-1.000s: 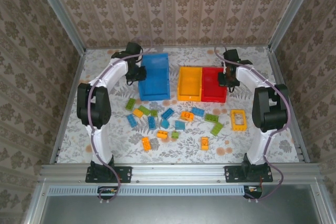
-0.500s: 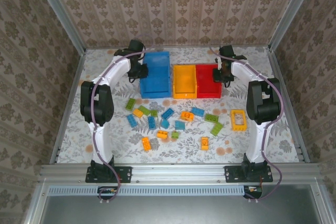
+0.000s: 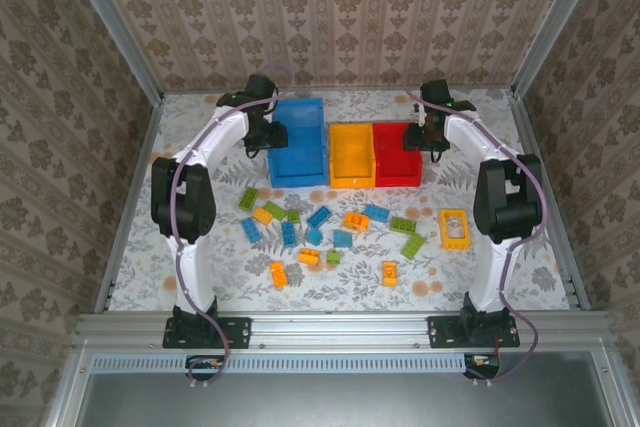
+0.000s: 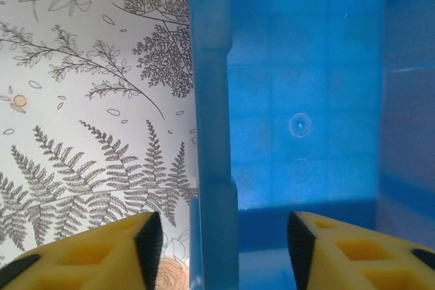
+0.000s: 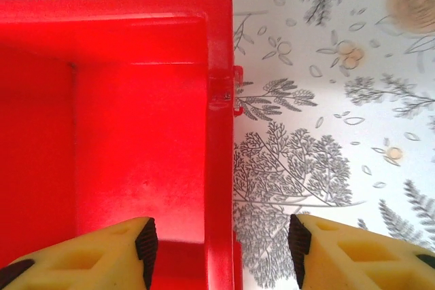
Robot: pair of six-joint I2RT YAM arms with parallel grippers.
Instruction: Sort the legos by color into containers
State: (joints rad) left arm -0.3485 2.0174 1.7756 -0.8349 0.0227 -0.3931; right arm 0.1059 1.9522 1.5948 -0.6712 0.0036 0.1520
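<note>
The containers stand in a row at the back: the blue bin (image 3: 297,142), the yellow-orange bin (image 3: 351,155) and the red bin (image 3: 397,154), all showing bare floors. Several legos (image 3: 320,215) in blue, orange and green lie scattered on the table in front of them. My left gripper (image 3: 268,134) is open astride the blue bin's left wall (image 4: 211,134), with both pads apart from it. My right gripper (image 3: 430,137) is open astride the red bin's right wall (image 5: 219,168), and its pads also stand off the wall.
An orange open frame piece (image 3: 454,228) lies at the right of the scatter. The floral table cover (image 3: 200,247) is bounded by metal rails and patterned walls. Bare cover lies left of the blue bin (image 4: 81,100) and right of the red bin (image 5: 326,134).
Both grippers were shut on the bin walls and have now opened. Before that the three bins were slid back and together into a tighter row.
</note>
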